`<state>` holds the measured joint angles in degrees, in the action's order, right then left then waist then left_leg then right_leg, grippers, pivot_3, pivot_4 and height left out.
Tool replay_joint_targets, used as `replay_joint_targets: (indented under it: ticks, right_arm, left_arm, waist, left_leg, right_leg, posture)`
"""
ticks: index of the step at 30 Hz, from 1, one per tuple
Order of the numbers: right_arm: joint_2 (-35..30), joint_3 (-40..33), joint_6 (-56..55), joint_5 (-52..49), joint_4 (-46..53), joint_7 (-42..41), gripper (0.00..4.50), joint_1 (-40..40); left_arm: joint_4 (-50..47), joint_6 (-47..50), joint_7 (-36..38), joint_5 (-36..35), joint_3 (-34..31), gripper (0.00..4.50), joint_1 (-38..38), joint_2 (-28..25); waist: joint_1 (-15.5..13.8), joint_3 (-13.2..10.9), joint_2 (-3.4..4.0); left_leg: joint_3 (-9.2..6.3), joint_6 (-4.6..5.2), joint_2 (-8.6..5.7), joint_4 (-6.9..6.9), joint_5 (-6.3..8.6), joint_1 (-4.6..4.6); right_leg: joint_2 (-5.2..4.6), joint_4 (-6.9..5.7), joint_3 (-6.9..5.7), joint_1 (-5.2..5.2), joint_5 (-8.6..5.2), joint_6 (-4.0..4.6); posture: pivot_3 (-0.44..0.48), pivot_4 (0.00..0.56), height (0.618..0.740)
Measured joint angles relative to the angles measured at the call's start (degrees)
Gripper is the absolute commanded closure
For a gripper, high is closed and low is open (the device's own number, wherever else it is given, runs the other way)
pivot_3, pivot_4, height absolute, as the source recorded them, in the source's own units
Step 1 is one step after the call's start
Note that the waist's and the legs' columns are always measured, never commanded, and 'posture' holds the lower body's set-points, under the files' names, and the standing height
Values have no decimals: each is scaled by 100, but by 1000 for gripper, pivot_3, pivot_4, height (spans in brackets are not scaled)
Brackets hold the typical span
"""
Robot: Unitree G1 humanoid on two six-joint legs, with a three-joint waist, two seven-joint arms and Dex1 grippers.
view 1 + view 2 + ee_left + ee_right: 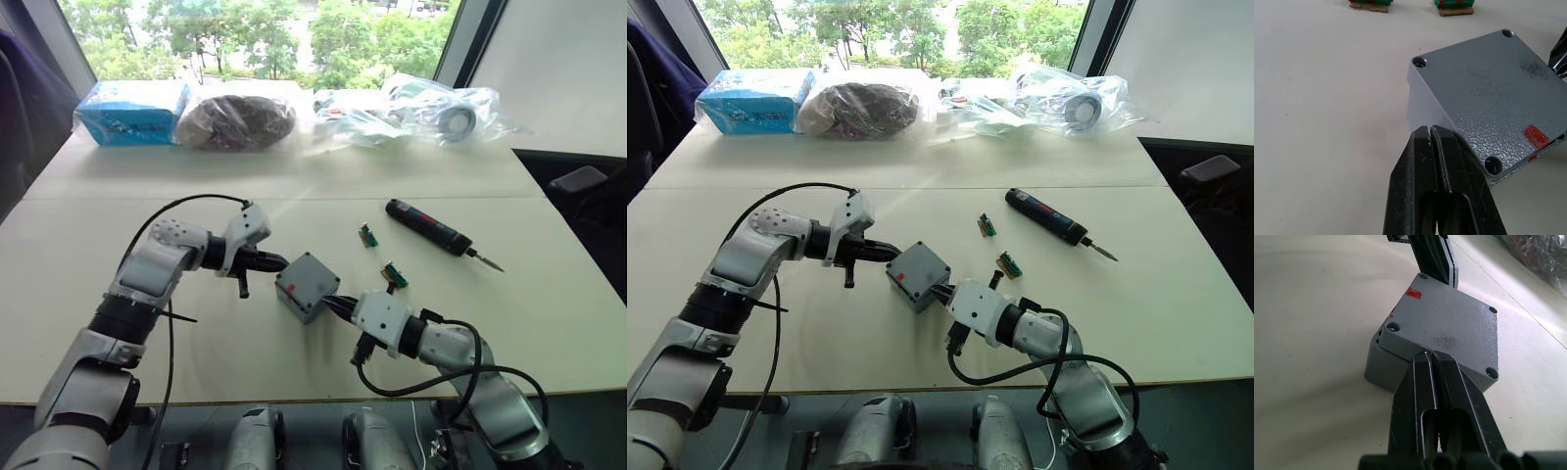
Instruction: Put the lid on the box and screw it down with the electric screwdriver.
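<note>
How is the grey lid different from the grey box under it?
The lid is shallow and lies on top; the box is deeper and rests on the table. The lid is twisted askew, so a box corner pokes out beneath it. The lid has a red mark and corner screw holes; the box's wall is plain. Both are grey and square.

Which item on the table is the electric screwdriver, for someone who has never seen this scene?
Start from the pale table and find the grey box between the two claws near its front. Look beyond it and to the robot's right, past two small green parts. The electric screwdriver lies flat there, alone: a black pen-shaped tool with a thin metal bit.
</note>
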<state>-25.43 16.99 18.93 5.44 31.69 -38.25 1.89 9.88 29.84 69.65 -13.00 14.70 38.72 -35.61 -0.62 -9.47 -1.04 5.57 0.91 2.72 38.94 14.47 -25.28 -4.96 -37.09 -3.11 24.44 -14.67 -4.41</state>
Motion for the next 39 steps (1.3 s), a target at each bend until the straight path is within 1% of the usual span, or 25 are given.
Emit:
replay_joint_targets:
  ticks: [14, 19, 21, 31, 39]
  right_arm:
    - [-40, -4, 118, -145, 1, 25, 4440, -46]
    - [-53, -8, 162, -196, 3, 25, 4440, -70]
    - [-60, -8, 163, -207, 3, 25, 4440, -69]
    - [-77, 1, 155, -210, -38, 25, 4440, -11]
    - [-63, 42, 200, -291, -38, 5, 4440, -3]
  left_arm:
    - [304, -216, -121, 126, -22, 4500, 60, 40]
    - [358, -182, -165, 84, -129, 4500, 225, 109]
    - [340, -149, -135, 17, -208, 4500, 236, 108]
    - [-154, 143, 5, -129, -200, 4500, 106, 112]
    - [-226, 238, -21, -122, -206, 4500, -21, 75]
  waist:
    - [-4, 0, 0]
    - [-1, 0, 0]
    - [1, 0, 0]
    - [0, 0, 0]
    - [-3, 0, 0]
  left_leg:
    - [0, 0, 0, 3, 0, 0]
    - [0, 0, -1, 5, 0, -1]
    - [0, 0, -1, 5, 0, -1]
    - [-2, 0, -1, 6, 0, -1]
    - [-4, 0, -1, 7, -1, -1]
  right_leg:
    - [1, -2, 0, 0, 1, -1]
    - [2, -3, 0, 0, 1, -2]
    - [3, -3, 0, 0, 1, -3]
    - [6, -4, 1, -1, 7, -12]
    - [13, -4, 1, -2, 7, -12]
  posture:
    - [0, 150, 740]
    - [0, 150, 740]
    - [0, 150, 740]
    - [0, 150, 740]
    - [0, 150, 740]
